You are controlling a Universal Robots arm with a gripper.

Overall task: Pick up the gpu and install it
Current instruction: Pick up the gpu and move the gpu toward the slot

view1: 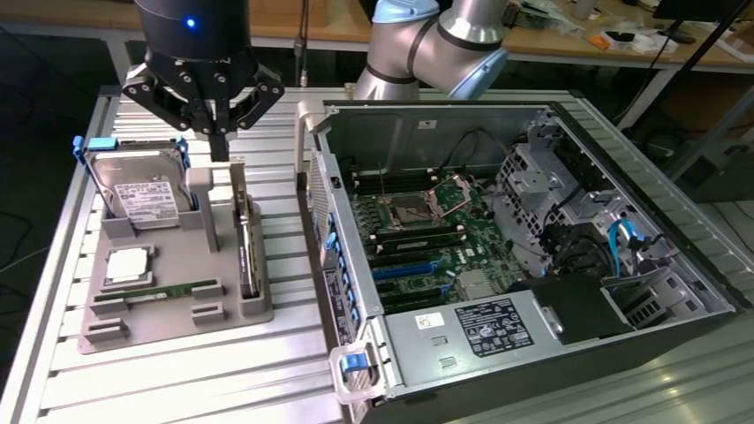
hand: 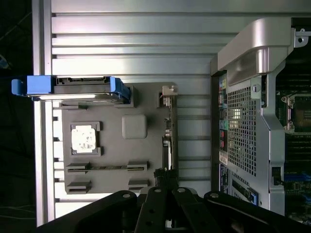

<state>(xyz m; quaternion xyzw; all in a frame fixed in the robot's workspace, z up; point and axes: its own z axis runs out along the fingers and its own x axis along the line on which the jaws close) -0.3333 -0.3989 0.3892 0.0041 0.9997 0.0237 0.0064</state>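
Fingers [view1: 219, 132] of the gripper [view1: 221, 155] are pressed together with nothing between them, pointing straight down above the rear of the grey parts holder [view1: 177, 329], close over its upright post [view1: 201, 187]. From the exterior view I place the gpu [view1: 247, 252] standing on its long edge in a narrow slot along the side of the holder nearest the open computer case [view1: 401, 132], apart from the gripper and not touched by it. The wrist view shows it edge-on as a thin strip running beside the holder's rim. I judge it to be light and stiff, a rigid flat board that will not flex, but fragile: the dark face likely carries small components, and the contact edge seated in the slot should not be scraped or twisted. The metal edge looks smooth and could slip under a light pinch. I would take hold across its thin thickness on the exposed upper edge, near the middle of its length so that it hangs level, and lift it straight out. The hard drive [view1: 141, 190] in its blue frame and the slim memory stick [view1: 159, 291] sit elsewhere in the holder, well apart from the fingers.
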